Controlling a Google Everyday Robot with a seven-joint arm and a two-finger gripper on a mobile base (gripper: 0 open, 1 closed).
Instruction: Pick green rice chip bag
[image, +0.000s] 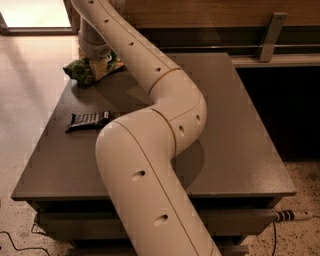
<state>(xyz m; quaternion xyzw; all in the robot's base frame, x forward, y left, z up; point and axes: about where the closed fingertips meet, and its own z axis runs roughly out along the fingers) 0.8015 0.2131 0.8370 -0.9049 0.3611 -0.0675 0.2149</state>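
The green rice chip bag (79, 73) lies crinkled at the table's far left corner. My gripper (100, 64) is at the end of the long cream arm, directly over the bag's middle and down against it. The arm's wrist hides the gripper's tip and part of the bag. The arm (165, 125) sweeps from the bottom middle up across the table to that corner.
A black candy bar with white print (88, 120) lies on the dark table (240, 125) near its left edge. A wooden wall with a metal bracket (270, 35) stands behind the table. A cable (292, 216) hangs at the front right.
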